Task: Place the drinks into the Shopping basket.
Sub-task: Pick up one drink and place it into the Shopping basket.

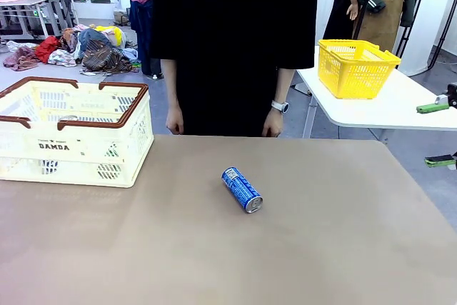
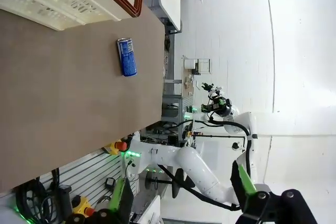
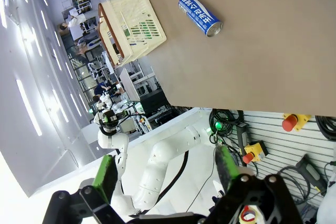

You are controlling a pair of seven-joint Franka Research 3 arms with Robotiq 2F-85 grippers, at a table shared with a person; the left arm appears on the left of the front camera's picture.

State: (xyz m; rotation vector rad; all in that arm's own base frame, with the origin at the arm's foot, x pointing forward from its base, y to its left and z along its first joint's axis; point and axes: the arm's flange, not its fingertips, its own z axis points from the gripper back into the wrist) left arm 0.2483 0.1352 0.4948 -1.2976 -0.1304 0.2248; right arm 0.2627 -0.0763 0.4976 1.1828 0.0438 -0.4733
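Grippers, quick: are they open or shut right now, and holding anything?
Left gripper: open, holding nothing.
Right gripper: open, holding nothing.

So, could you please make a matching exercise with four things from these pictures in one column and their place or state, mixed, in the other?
Things:
1. blue can
2. DAMDA shopping basket
3. yellow mesh basket
4. left pincer

Places or states:
A. on the white table at the far right
B. lying on its side at the middle of the brown table
C. open, holding nothing
D. standing at the brown table's left end

Pairs: 1-B, 2-D, 3-A, 4-C
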